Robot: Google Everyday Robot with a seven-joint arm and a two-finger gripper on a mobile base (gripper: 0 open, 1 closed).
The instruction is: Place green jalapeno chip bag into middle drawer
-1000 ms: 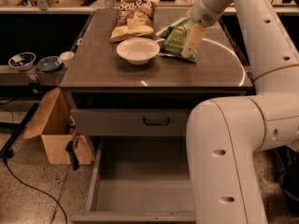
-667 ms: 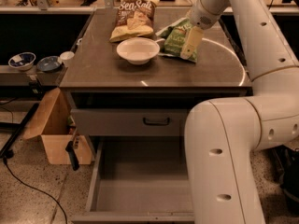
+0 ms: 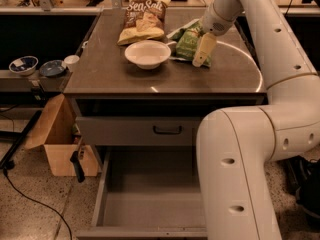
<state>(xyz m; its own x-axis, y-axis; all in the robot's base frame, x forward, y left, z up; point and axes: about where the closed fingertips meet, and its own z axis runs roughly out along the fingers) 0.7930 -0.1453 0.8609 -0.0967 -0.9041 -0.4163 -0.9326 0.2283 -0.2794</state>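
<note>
Green bag, hand over it, "Sea Salt" bag

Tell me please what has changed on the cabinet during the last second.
Nothing has visibly changed. The claw still hangs at the green jalapeno chip bag on the cabinet top. The bag, the white bowl and the Sea Salt bag lie where they were, and the middle drawer stays pulled out.

My worktop, three things on it
The brown worktop carries a Sea Salt bag at the back, a white bowl just before it, and beside the bowl the green jalapeno chip bag, my claw at it.
</note>
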